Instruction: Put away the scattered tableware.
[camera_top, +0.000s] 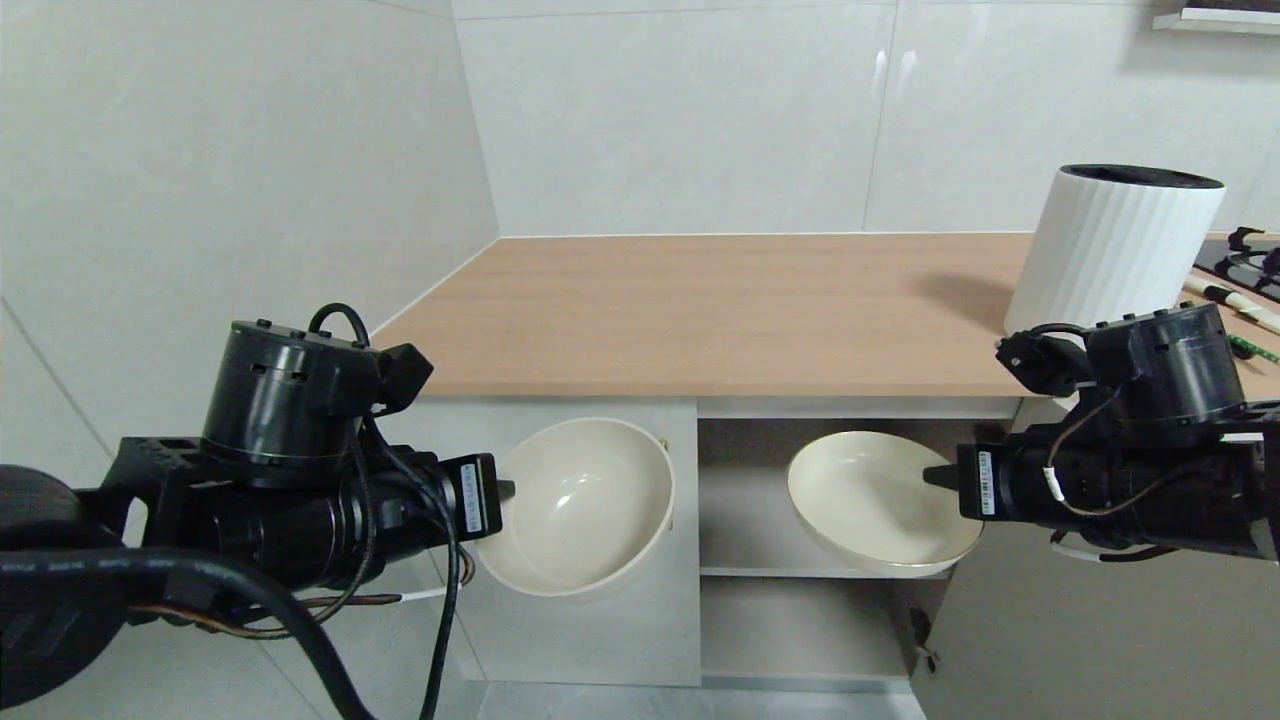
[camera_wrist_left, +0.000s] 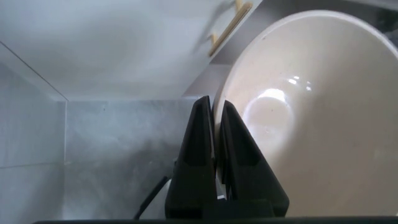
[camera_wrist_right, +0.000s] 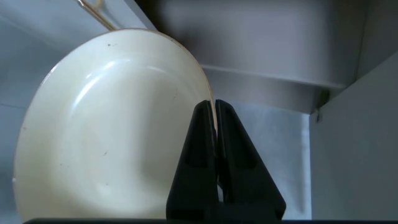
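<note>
**Head view:** The left and right gripper bodies each carry a small white sticker, with print too fine to read. The left fingers are clamped on the rim of a cream bowl (camera_top: 585, 505). It is held tilted on edge in front of a closed white cabinet door (camera_top: 590, 640), below the counter (camera_top: 700, 310). The right fingers pinch the rim of a cream plate (camera_top: 870, 500), held in the air before the open cabinet (camera_top: 800, 540), which has 1 shelf inside. The counter is light wood against white tiled walls (camera_top: 680, 120). A white ribbed container (camera_top: 1115, 255) with a dark top stands near its right end. Beyond it a black hob (camera_top: 1245, 255) and some long utensils (camera_top: 1235, 300) are cut off by the frame edge.

**Left wrist view:** The 2 left fingers (camera_wrist_left: 200, 124) are shut on the bowl (camera_wrist_left: 323, 112) with its thin rim between them. Part of the bowl runs out of frame. A thin gold metal handle (camera_wrist_left: 230, 28) shows on the cabinet front, and grey marbled floor (camera_wrist_left: 106, 155) lies below.

**Right wrist view:** The 2 right fingers (camera_wrist_right: 200, 130) are closed on the rim of the plate (camera_wrist_right: 112, 124). The plate hides much of the cabinet interior behind it. A shelf edge (camera_wrist_right: 267, 71) crosses behind, and a hinge (camera_wrist_right: 320, 99) on the side wall is hard to make out.
</note>
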